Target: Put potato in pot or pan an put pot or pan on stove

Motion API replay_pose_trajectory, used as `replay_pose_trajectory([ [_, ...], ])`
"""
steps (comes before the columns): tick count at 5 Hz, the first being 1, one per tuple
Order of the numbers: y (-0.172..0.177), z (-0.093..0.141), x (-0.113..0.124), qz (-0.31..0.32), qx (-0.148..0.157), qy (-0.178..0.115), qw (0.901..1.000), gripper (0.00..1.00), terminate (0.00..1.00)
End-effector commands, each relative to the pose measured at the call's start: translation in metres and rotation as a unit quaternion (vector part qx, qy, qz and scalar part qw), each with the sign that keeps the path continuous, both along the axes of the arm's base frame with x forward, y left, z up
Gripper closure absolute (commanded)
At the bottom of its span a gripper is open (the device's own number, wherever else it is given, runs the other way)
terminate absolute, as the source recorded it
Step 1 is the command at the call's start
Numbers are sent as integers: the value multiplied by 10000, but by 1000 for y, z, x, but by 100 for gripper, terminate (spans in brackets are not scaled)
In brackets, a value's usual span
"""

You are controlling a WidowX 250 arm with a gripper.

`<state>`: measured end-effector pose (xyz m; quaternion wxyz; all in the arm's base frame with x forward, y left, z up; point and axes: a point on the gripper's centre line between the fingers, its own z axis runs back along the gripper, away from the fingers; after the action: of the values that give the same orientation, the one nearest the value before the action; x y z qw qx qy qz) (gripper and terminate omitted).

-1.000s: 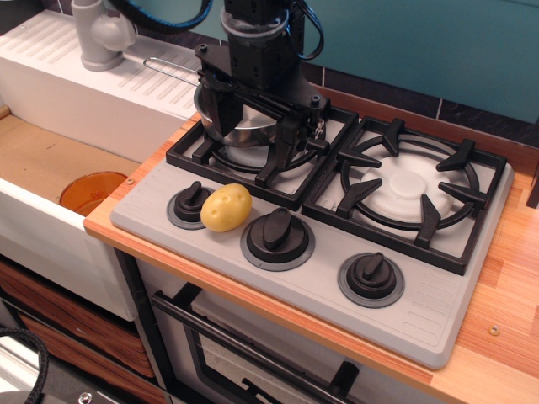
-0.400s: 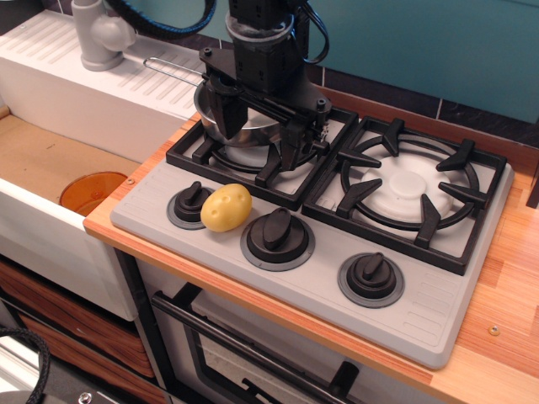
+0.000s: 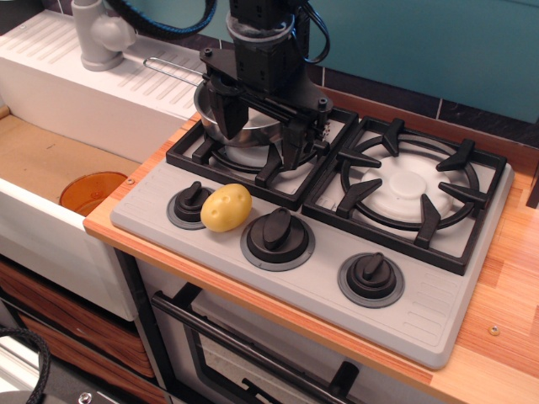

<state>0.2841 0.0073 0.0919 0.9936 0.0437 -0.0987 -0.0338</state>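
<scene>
Potato (image 3: pixel 226 208), smooth pale-yellow oval between black knobs, shiny steel saucepan (image 3: pixel 244 126) on stove (image 3: pixel 421 316) grate, jaws spread above.

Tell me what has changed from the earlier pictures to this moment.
The gripper still hangs above the pot on the left burner of the stove, its fingers spread open and holding nothing. The pot has not moved. The potato lies as before between the two left knobs, untouched.

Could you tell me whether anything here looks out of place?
Yes: the potato lies on the stove's knob panel, wedged between two knobs, not in the pot on the left burner.
</scene>
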Motion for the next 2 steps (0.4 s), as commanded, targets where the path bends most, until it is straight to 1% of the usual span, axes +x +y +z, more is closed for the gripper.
replay_pose_trajectory([
  [1,-5,7,2,-5,-33,-292,9996,0,0],
  [2,-4,2,0,-39,-16,-357,9994,0,0],
])
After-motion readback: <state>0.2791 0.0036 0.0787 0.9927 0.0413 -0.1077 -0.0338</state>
